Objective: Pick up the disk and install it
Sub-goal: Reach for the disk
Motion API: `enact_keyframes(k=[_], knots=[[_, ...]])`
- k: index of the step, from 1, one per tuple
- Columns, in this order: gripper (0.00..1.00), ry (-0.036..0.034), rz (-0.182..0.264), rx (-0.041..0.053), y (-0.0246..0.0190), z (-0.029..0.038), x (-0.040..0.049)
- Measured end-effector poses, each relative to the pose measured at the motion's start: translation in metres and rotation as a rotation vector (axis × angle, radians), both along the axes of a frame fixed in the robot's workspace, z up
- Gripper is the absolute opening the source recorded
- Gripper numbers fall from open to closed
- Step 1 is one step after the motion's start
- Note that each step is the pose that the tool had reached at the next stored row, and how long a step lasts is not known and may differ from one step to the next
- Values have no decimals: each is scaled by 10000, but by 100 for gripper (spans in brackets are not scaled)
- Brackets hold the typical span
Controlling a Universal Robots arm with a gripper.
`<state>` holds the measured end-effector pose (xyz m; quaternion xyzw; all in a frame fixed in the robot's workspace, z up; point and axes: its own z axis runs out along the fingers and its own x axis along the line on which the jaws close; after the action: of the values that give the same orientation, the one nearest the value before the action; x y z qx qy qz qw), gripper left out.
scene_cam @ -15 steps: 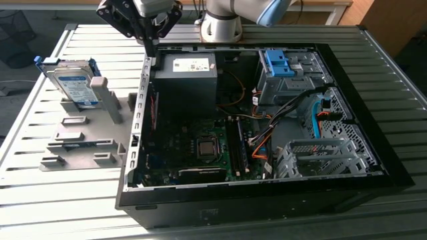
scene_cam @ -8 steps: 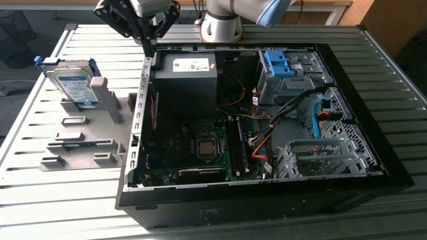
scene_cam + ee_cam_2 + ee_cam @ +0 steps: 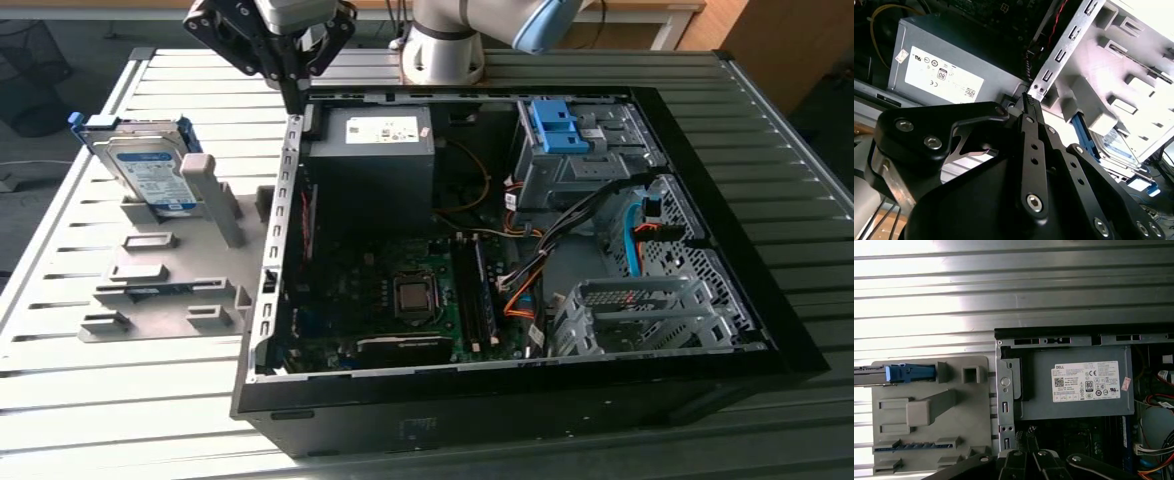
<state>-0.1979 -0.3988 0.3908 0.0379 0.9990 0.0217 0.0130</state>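
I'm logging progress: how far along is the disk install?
Nothing looks done: the disk stands in its grey holder, outside the case. The gripper hangs shut and empty over the case's edge. Pickup and install both remain.

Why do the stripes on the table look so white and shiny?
Light glares off the ribbed silver metal table: in the first wrist view several ridges wash out to white; in the exterior view its near corner glares too; in the second wrist view the pale grey plastic rack is overbright.
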Motion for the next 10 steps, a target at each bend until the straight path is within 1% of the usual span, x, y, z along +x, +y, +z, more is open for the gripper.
enact_keyframes(k=[10], knots=[[11,0,0,-1,0,0,-17]])
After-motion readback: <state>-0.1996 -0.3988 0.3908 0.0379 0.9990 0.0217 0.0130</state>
